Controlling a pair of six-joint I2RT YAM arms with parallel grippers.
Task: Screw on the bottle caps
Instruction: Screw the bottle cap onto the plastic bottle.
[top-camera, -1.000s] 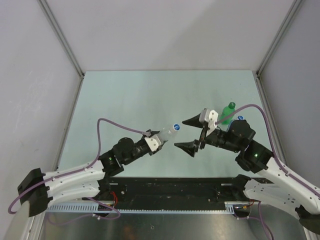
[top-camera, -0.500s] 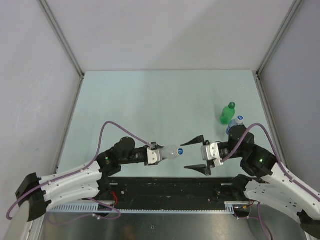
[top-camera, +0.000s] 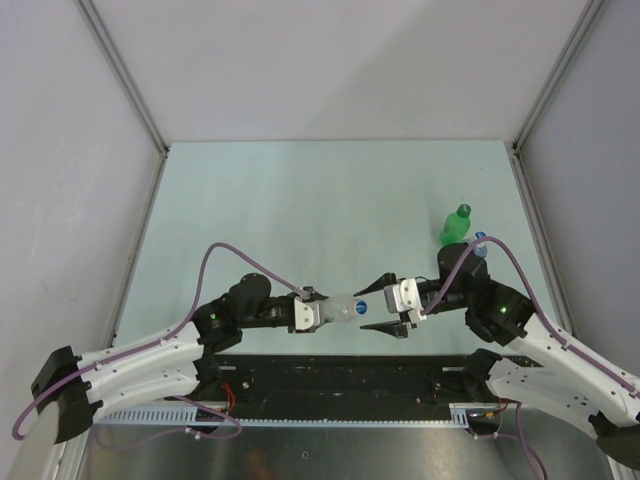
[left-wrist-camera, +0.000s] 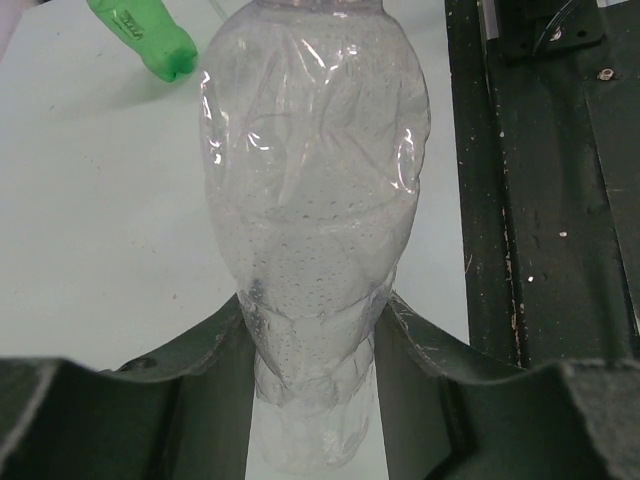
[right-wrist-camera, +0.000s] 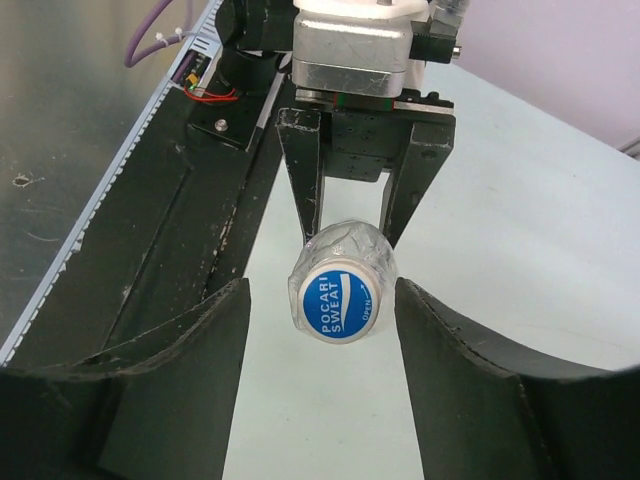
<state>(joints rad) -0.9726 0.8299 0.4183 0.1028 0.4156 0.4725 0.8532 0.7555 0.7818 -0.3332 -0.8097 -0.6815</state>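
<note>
My left gripper is shut on the base of the clear unlabelled bottle and holds it level above the table, neck pointing right. The grip shows in the left wrist view, fingers pinching the bottle. A white cap with a blue printed top sits on its neck. My right gripper is open, its fingers either side of the cap with gaps, not touching. The green bottle stands at the right with a green cap on. The blue-labelled bottle beside it is mostly hidden by my right arm.
The black base rail runs along the near edge just below both grippers. Grey walls enclose the table on three sides. The green bottle also shows in the left wrist view.
The left gripper drew the clear bottle back toward the near edge and levelled it. The open right gripper swung down from beside the green bottle and closed in on the cap.
</note>
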